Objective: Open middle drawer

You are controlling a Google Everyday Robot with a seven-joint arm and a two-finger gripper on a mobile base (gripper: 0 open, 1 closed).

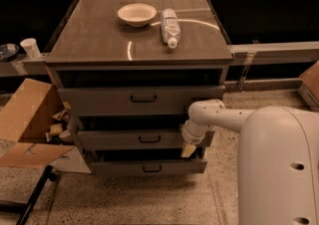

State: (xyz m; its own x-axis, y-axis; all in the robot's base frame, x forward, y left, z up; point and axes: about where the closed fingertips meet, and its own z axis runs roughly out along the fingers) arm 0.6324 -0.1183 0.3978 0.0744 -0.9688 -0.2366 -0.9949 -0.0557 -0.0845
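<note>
The grey-brown cabinet has three drawers. The middle drawer (119, 139) has a low flat front with a small black centre handle (149, 139). It stands a little out from the cabinet, with a dark gap above it. The top drawer (99, 100) and the bottom drawer (119, 168) also stand slightly out. My white arm reaches in from the right. My gripper (189, 148) hangs at the right end of the middle drawer front, well to the right of the handle. It holds nothing that I can see.
On the cabinet top (89, 40) lie a white bowl (136, 14) and a plastic bottle (170, 26) on its side. An open cardboard box (27, 119) with scraps stands at the left. A paper cup (31, 48) stands on a ledge at the far left. A black stand leg (30, 200) lies on the floor at lower left.
</note>
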